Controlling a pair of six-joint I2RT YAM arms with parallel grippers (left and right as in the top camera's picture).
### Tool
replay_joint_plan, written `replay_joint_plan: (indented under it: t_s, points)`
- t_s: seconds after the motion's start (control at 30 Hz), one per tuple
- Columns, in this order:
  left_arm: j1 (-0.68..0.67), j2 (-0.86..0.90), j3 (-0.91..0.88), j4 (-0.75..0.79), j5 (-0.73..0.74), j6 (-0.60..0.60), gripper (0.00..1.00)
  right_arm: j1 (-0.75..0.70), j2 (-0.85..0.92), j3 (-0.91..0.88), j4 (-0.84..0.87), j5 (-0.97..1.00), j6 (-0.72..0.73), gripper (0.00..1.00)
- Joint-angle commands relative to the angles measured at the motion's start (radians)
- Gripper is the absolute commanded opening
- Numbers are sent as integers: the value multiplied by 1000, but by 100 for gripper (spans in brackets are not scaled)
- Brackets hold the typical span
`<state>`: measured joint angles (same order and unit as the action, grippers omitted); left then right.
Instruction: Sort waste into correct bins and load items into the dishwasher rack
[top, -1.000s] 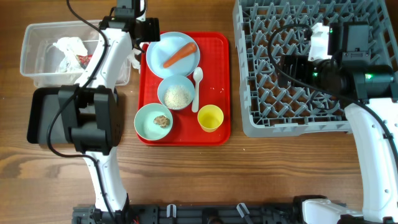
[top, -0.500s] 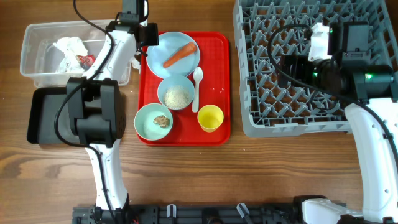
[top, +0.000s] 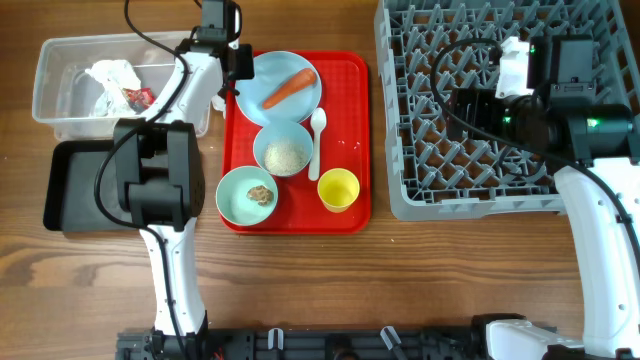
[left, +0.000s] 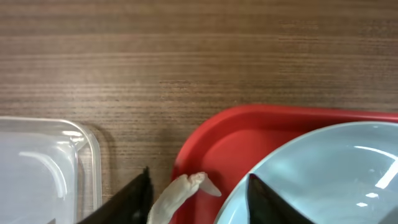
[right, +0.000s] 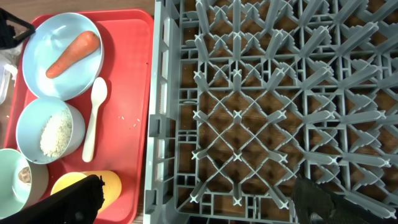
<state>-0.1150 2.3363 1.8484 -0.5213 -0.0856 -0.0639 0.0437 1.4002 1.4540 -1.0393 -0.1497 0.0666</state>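
The crumpled wrapper (top: 113, 80) lies in the clear tub (top: 60, 60). The black tray (top: 65, 190) sits below the tub. On the red tray (top: 345, 90) are the plate (top: 265, 72) with the carrot (top: 290, 87), a bowl of rice (top: 283, 151), a bowl with the brown lump (top: 250, 194), the yellow cup (top: 338, 189) and the spoon (top: 317, 140). My left gripper (top: 232, 80) is open at the plate's left edge (left: 323, 168), with a white paper scrap (left: 180, 194) between its fingers. My right gripper (right: 196, 208) is open and empty over the rack (top: 500, 180).
The red tray's corner (left: 205, 134) and bare wood show in the left wrist view, with the tub's corner (left: 56, 149) at the left. The rack's left wall (right: 158, 93) stands right beside the red tray (right: 134, 74).
My left arm is still over the black tray, and its gripper has come down at the plate's left edge. The right arm has not moved.
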Motion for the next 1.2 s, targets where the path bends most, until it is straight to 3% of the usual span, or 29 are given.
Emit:
replay_joint_plan:
  t_s: [0.0, 0.43, 0.63, 1.17]
  points:
    - [2, 9, -3, 10, -13, 4, 45, -4, 8, 14, 5, -16, 13, 99]
    - [48, 9, -3, 13, -13, 4, 44, -4, 8, 14, 6, -16, 12, 100]
    - [45, 11, -3, 14, -12, 4, 31, -4, 8, 14, 6, -16, 12, 100]
    - [43, 22, -3, -18, 53, 4, 35, -4, 8, 14, 6, -16, 12, 100]
